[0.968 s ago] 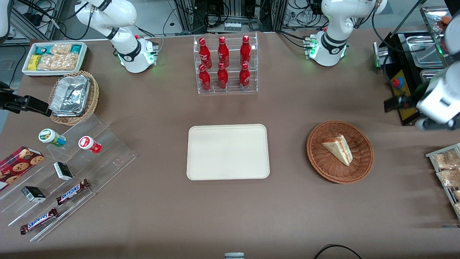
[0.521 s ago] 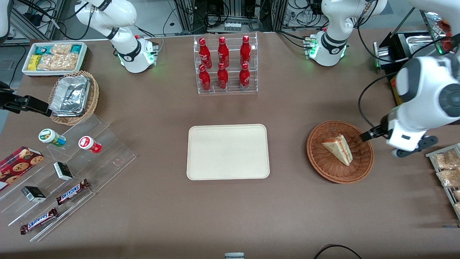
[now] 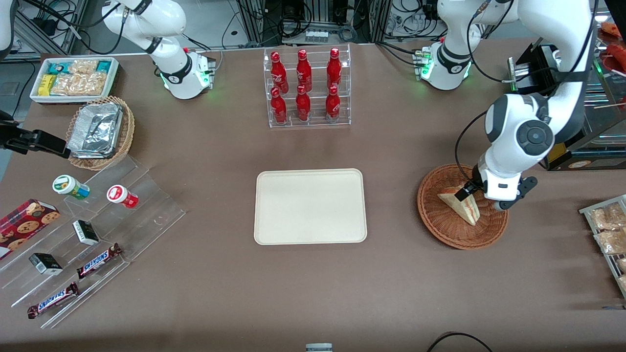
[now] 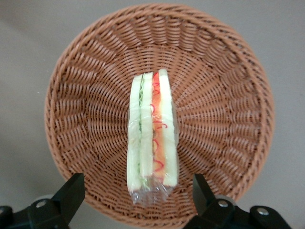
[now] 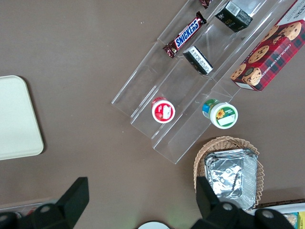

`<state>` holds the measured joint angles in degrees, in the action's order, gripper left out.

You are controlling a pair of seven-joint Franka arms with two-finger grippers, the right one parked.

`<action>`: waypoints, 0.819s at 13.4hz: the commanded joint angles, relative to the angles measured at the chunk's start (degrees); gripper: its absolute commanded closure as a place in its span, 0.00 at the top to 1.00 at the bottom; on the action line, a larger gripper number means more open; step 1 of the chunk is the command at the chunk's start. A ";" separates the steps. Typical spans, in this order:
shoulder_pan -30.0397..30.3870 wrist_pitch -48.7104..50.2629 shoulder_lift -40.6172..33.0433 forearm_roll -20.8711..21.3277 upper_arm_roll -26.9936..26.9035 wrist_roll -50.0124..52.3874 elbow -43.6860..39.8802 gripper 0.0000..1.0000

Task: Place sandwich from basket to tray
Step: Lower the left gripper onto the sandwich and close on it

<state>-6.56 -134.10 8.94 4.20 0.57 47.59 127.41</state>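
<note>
The sandwich (image 3: 459, 205), a wrapped white wedge with red and green filling, lies in the reddish-brown wicker basket (image 3: 440, 227). The left arm's gripper (image 3: 468, 192) hangs just above the sandwich, over the part of the basket farther from the front camera. In the left wrist view the sandwich (image 4: 152, 133) lies along the middle of the basket (image 4: 219, 90). The gripper (image 4: 137, 187) is open there, with one black finger on each side of the sandwich's wrapped end and a gap to each. The cream tray (image 3: 310, 206) sits empty mid-table, beside the basket.
A clear rack of red bottles (image 3: 307, 88) stands farther back than the tray. A wire rack of snack bags (image 3: 609, 230) lies at the working arm's end. A tan foil-filled basket (image 3: 100, 132) and an acrylic snack stand (image 3: 98, 234) lie toward the parked arm's end.
The left arm has swung in from the working arm's end of the table. Its gripper now hangs over the basket and the sandwich. The sandwich has not moved.
</note>
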 commanded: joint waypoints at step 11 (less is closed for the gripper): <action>0.24 -12.86 6.01 0.02 -0.14 6.11 2.94 0.08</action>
<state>-6.41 -146.78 15.25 4.20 0.30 52.70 130.94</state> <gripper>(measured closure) 0.511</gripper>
